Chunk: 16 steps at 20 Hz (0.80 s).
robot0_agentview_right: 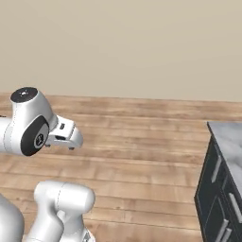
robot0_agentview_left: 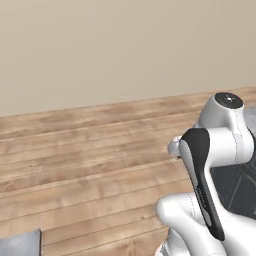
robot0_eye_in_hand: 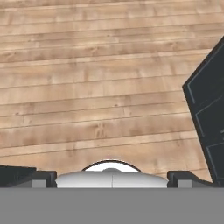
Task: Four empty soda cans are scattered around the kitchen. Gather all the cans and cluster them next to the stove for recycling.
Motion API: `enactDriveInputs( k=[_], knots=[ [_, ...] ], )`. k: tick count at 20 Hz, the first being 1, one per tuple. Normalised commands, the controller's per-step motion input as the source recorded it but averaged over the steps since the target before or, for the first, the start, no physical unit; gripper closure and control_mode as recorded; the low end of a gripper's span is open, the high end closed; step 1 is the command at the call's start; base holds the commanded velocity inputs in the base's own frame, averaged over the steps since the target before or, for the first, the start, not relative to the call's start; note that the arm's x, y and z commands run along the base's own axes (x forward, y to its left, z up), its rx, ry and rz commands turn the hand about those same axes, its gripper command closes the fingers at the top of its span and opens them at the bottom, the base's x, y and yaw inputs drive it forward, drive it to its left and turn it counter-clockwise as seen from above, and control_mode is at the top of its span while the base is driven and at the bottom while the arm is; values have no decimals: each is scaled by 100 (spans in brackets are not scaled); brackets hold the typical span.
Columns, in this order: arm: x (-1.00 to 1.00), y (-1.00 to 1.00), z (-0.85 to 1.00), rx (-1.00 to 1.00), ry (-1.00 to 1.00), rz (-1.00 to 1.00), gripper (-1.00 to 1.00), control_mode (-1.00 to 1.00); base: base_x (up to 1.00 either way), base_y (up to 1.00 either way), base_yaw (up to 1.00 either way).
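Note:
The soda cans and the stove are out of view. My gripper hangs over bare wooden floor, its two dark fingertips set far apart at the bottom of the hand view, open with nothing between them. In the right base view the white hand juts out from the folded arm, pointing to the right above the floor. The left base view shows a little of that hand behind the arm's upper link.
Wooden plank floor runs to a plain beige wall. A dark cabinet with a grey countertop stands at the right, and the same dark cabinet front is in the hand view. A grey corner sits at the lower left.

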Motion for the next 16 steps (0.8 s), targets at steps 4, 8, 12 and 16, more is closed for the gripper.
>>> enactDriveInputs(
  k=[4,8,12,16],
  knots=[
    [0,0,0,0,0,0,-100,100,100,20,-8],
    [0,0,0,0,0,0,-100,100,100,17,-6],
    [0,0,0,0,0,0,-100,100,99,32,0],
    [0,0,0,0,0,0,-100,100,9,5,47]
  ],
)
